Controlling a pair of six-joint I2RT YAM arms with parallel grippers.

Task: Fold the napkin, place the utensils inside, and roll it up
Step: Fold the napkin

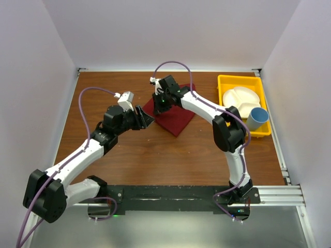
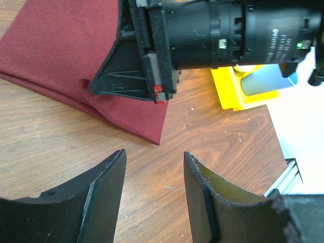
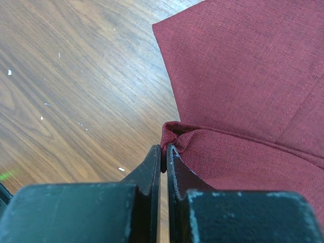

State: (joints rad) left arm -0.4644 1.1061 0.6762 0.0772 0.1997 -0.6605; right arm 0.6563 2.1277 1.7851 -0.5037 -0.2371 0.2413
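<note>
White walls [image 1: 155, 31] enclose a brown wood-grain table [image 1: 155, 160], seen from above with both arm bases at its near edge. I find the napkin [image 1: 175, 118], a plain dark red cloth, lying on the far half of the table near the middle. It is laid over itself, so that the left wrist view shows two layers along its near edge, which run to a point on the wood. The right gripper [image 3: 163, 152] reaches down onto the napkin's left part. Its jaws are pressed together on a small raised pinch of the cloth edge, which bunches up at the fingertips while the rest of the fabric spreads flat to the right of them. The left gripper [image 2: 154, 158] hovers just beside the napkin's near left corner, close to the right gripper but apart from it. Its jaws stand apart, and I see only bare wood in the gap between them; they touch no cloth. Farther out, at the far right edge of the table and well apart from the napkin, sits a yellow tray [image 1: 227, 81]. It holds a white divided plate [image 1: 240, 98], and a blue cup [image 1: 257, 118] stands upright at its near right corner. Purple cables [image 1: 83, 111] loop along both white arms.
</note>
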